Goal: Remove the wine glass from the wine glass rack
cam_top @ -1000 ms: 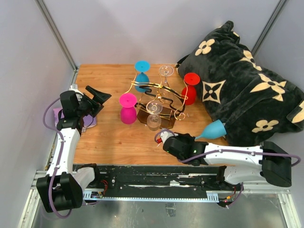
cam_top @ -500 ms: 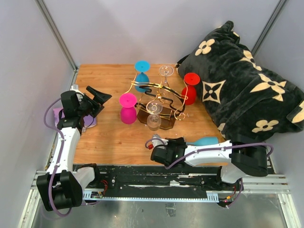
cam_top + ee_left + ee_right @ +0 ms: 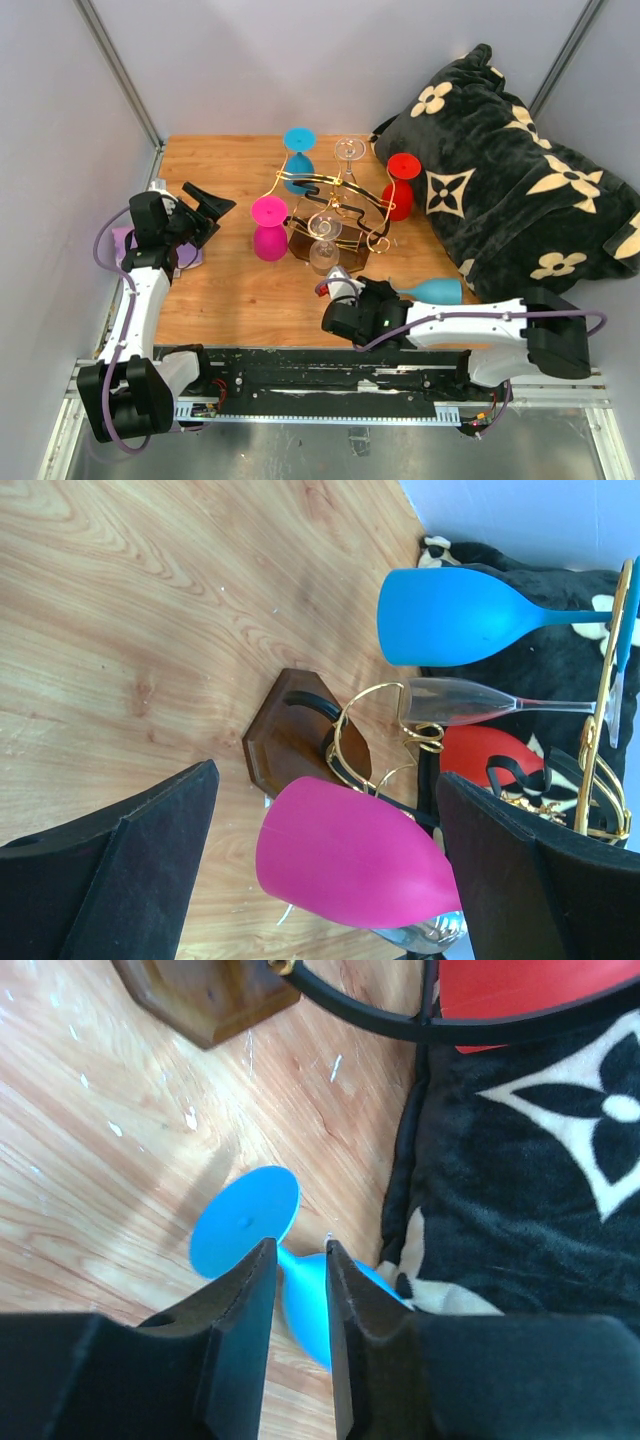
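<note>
Table (image 3: pixel 120 630): pale wood, smooth, grain showing. Rack (image 3: pixel 340 212): shiny gold wire, dark smooth wood base. Pink glass (image 3: pixel 345 865), teal glass (image 3: pixel 245 1220): matt, opaque. Clear glass (image 3: pixel 455 700): glossy. Blanket (image 3: pixel 500 190): black plush cloth.

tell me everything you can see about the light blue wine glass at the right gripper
The light blue wine glass is opaque and matte, plastic by its look, with a flat round foot, a short stem and a rounded bowl. It is off the wine glass rack and lies roughly sideways low over the wooden table, its bowl toward the black patterned blanket. The right gripper is partly open around its stem between foot and bowl. Whether it touches the table cannot be told.
</note>
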You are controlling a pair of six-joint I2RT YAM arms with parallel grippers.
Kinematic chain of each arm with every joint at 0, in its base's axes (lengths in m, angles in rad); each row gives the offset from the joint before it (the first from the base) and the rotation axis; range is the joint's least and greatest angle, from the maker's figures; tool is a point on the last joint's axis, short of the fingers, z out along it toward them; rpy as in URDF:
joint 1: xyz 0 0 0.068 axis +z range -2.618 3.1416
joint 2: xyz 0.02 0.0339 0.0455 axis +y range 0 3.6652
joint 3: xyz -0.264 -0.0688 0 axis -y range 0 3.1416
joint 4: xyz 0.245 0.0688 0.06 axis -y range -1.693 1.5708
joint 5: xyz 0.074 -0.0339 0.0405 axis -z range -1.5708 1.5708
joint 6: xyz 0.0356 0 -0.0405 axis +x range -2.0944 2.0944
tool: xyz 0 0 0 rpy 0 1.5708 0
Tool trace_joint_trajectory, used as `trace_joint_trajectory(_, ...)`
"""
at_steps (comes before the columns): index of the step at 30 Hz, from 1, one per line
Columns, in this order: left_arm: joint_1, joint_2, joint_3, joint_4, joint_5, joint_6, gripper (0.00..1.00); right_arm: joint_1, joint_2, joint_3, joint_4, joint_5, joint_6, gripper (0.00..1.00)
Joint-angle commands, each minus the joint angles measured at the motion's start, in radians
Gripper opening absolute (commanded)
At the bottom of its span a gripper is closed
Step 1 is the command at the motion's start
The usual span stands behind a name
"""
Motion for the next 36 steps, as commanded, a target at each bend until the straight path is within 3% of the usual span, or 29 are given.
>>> trace_joint_trajectory(1, -0.006, 0.001, -0.009, 0.021, 0.009, 0.016, 0.96, 0.004, -0.078, 0.074, -0.143, -0.044, 0.199, 0.30)
trace_joint_trajectory(5, -0.004, 0.006, -0.009, 0.023, 0.009, 0.017, 0.96, -0.017, -0.108, 0.070, -0.161, -0.109, 0.274, 0.38)
trace_joint_trajectory(9, -0.005, 0.010, -0.011, 0.024, 0.014, 0.015, 0.96, -0.130, -0.114, 0.032, -0.141, -0.208, 0.313, 0.42)
trace_joint_trajectory(18, -0.005, 0.007, -0.027, 0.029, 0.017, 0.016, 0.96, -0.352, -0.115, -0.157, 0.256, -0.362, 0.212, 0.50)
trace_joint_trajectory(23, -0.005, 0.004, -0.024, 0.026, 0.023, 0.016, 0.96, -0.356, -0.090, -0.184, 0.394, -0.392, 0.186, 0.49)
trace_joint_trajectory(31, -0.005, 0.002, -0.027, 0.022, 0.022, 0.021, 0.96, -0.355, -0.128, -0.157, 0.346, -0.372, 0.230, 0.51)
trace_joint_trajectory(36, -0.005, 0.004, -0.031, 0.027, 0.030, 0.019, 0.96, -0.356, -0.036, -0.140, 0.364, -0.299, 0.251, 0.55)
